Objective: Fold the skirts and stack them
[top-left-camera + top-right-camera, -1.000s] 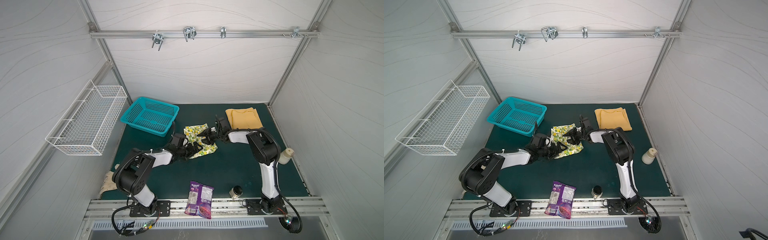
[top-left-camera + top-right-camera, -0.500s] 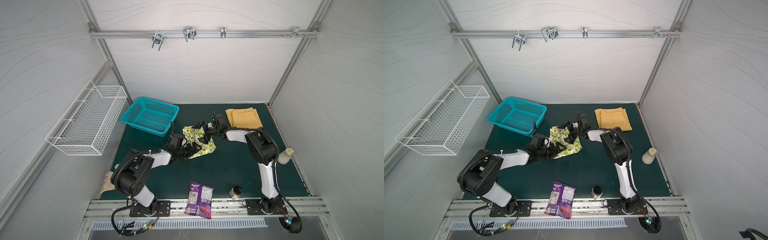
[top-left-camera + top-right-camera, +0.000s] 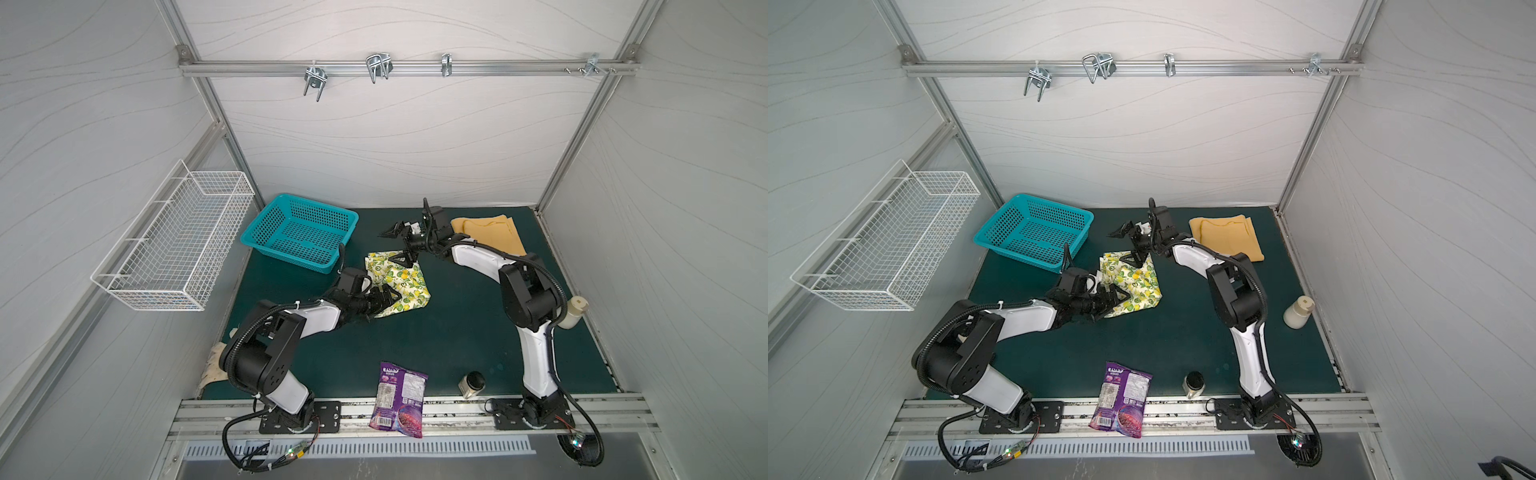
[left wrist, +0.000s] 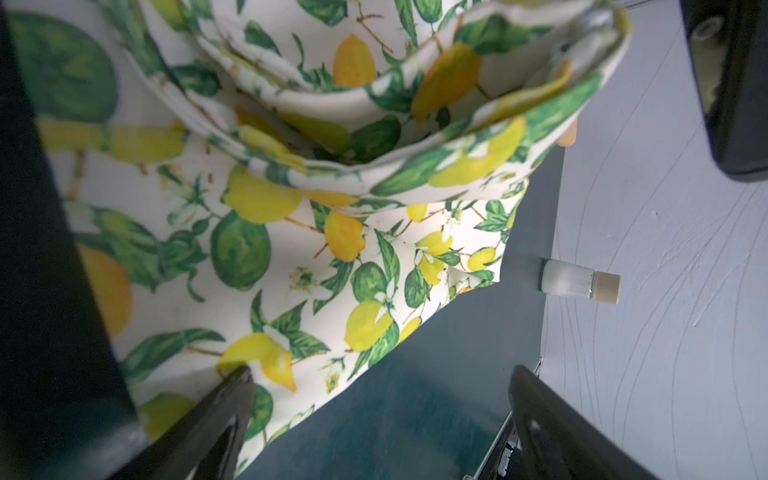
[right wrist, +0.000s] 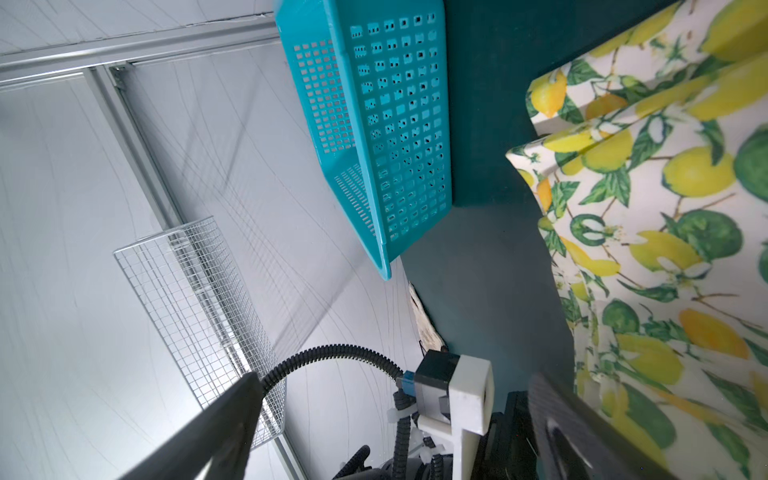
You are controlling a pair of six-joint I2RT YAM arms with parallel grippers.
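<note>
Lemon-print skirt point(image 3: 405, 282) lies on the green surface point(image 3: 457, 332) directly between the two hands, roughly folded. The layers are uneven: the left wrist view shows loose folds bulging up ahead of the fingers.

Left hand point(image 3: 384, 303): released, jaws spread wide, nothing gripped. It sits low at the skirt's edge. One finger overlaps the printed cloth and the other is over bare surface. I cannot tell whether the finger actually touches the cloth.

Right hand point(image 3: 396, 248): released too, jaws wide apart and empty. The lower finger's tip is over the opposite corner of the lemon-print skirt. The upper finger is lifted clear and points toward the teal basket point(image 3: 299, 232), which stands just off to that hand's side.

Mustard skirt point(image 3: 494, 235): folded flat behind the right hand, beside its wrist, with one edge hidden by the arm. It is well apart from the lemon-print skirt, so the two are not stacked.

Also noted: a purple snack bag point(image 3: 399, 399) and a small jar point(image 3: 471, 382), both far from the hands, near the arm bases.
</note>
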